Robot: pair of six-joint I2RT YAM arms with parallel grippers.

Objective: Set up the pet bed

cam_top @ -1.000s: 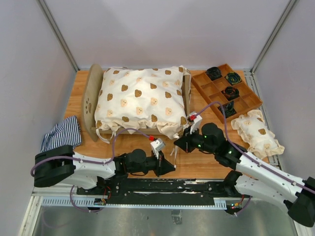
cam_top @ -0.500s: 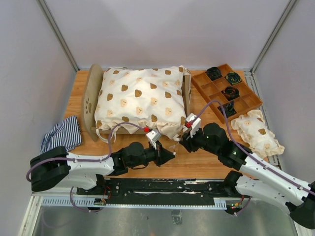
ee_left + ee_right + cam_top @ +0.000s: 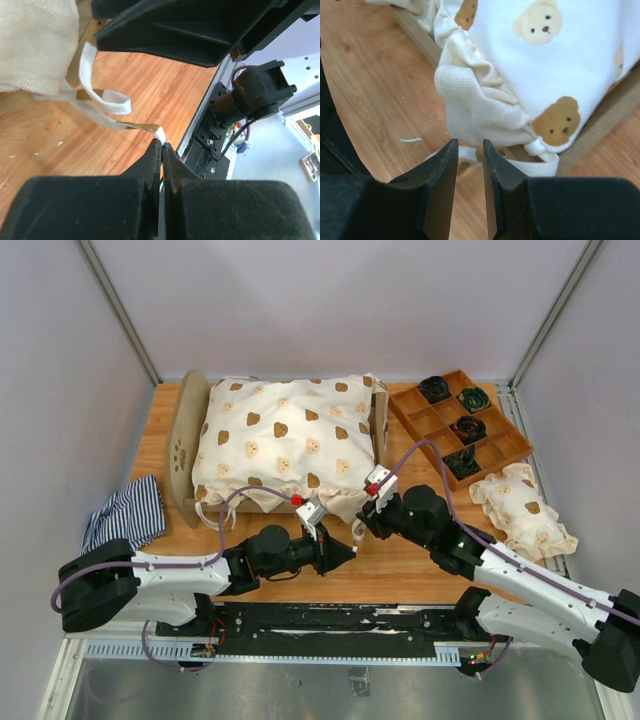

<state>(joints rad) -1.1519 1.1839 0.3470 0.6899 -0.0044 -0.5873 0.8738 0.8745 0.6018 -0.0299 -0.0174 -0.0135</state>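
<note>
The pet bed [image 3: 183, 445] lies across the table's back, its rounded headboard with the paw cutout on the left. A cream bear-print cushion [image 3: 285, 445] covers it. From the cushion's near right corner [image 3: 480, 100] hang white ties [image 3: 107, 102]. My left gripper [image 3: 352, 553] sits just in front of that corner, shut on the end of one tie [image 3: 161, 134]. My right gripper [image 3: 358, 530] is close beside it at the same corner. Its jaws stand slightly apart [image 3: 470, 145], a tie [image 3: 540, 167] lies just past the tips, and nothing is between them.
A brown compartment tray [image 3: 425, 425] with black coiled items stands at the back right. A small bear-print pillow [image 3: 522, 510] lies in front of it. A navy-and-white striped cloth [image 3: 125, 512] is bunched at the left edge.
My left gripper has moved up toward the bed's near right corner, still shut on the tie. My right gripper has opened and shifted slightly back toward that corner.
</note>
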